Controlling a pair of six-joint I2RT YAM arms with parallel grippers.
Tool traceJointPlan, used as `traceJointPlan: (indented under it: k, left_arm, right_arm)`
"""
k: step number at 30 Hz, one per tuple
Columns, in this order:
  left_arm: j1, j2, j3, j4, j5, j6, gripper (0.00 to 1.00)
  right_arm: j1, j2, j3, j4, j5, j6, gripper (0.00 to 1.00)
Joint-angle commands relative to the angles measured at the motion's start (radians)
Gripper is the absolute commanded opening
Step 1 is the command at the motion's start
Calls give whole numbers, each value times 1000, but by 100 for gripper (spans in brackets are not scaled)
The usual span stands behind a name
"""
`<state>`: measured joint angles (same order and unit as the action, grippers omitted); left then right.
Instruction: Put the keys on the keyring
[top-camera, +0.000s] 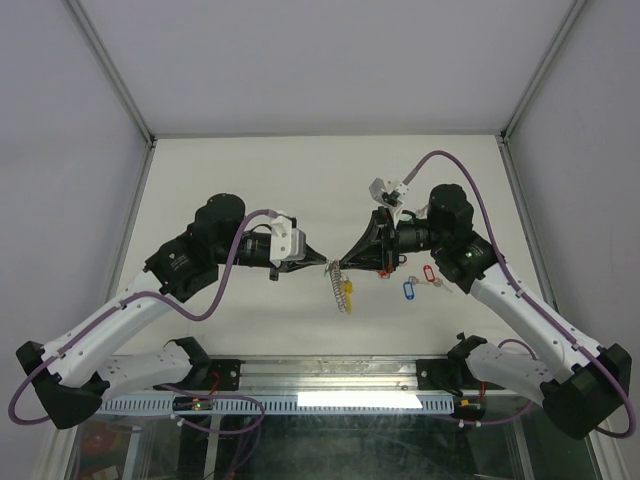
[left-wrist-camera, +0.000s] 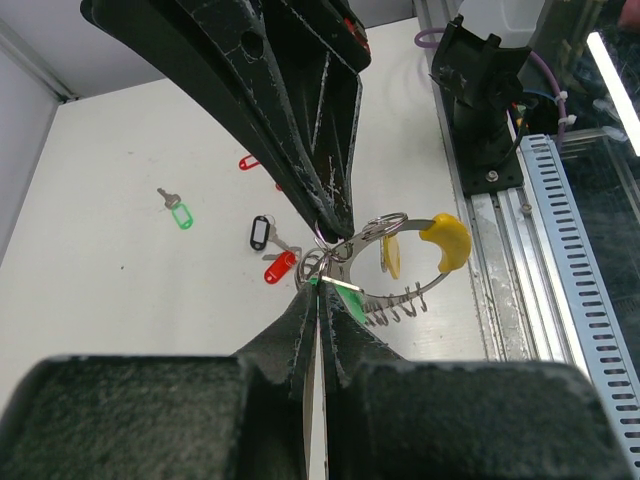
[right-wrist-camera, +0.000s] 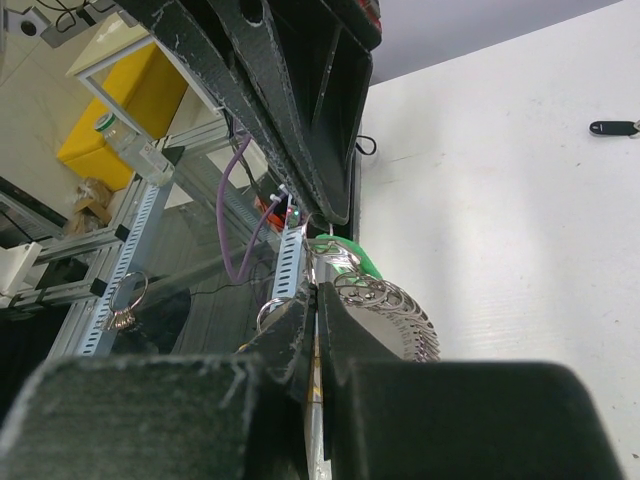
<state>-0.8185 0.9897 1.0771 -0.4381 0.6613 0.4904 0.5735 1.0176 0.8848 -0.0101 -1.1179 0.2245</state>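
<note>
Jaws shut on both sides: my left gripper (left-wrist-camera: 318, 292) pinches a green-tagged key (left-wrist-camera: 347, 299) against the keyring (left-wrist-camera: 444, 242), which my right gripper (right-wrist-camera: 318, 292) clamps above the table (top-camera: 250, 170); threading seems underway, so next I must slide the key along the wire.

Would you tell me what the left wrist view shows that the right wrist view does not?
Only the left wrist view: a green-tagged silver key and a red-tagged silver key lying on the white table. Only the right wrist view: a yellow box beyond the table edge. Both: the coiled silvery metal keyring and a green oval tag between the left gripper and right gripper.
</note>
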Motion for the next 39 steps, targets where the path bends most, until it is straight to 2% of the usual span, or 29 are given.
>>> traceJointPlan:
  k: [1, 17, 35, 36, 39]
  left_arm:
    - [-2, 4, 45, 21, 18, 26, 0]
    - [-3, 7, 47, 21, 14, 30, 0]
    - [-3, 2, 46, 35, -4, 9, 0]
    - [-2, -2, 42, 51, -9, -3, 2]
    - [-2, -19, 20, 111, -16, -38, 23]
  right_arm:
    - [-4, -8, 15, 26, -22, -19, 0]
    - [-18, -52, 19, 47, 87, 11, 0]
    - [-36, -84, -2, 119, 84, 63, 0]
    - [-37, -86, -5, 124, 81, 63, 0]
    - [-36, -84, -12, 131, 71, 64, 0]
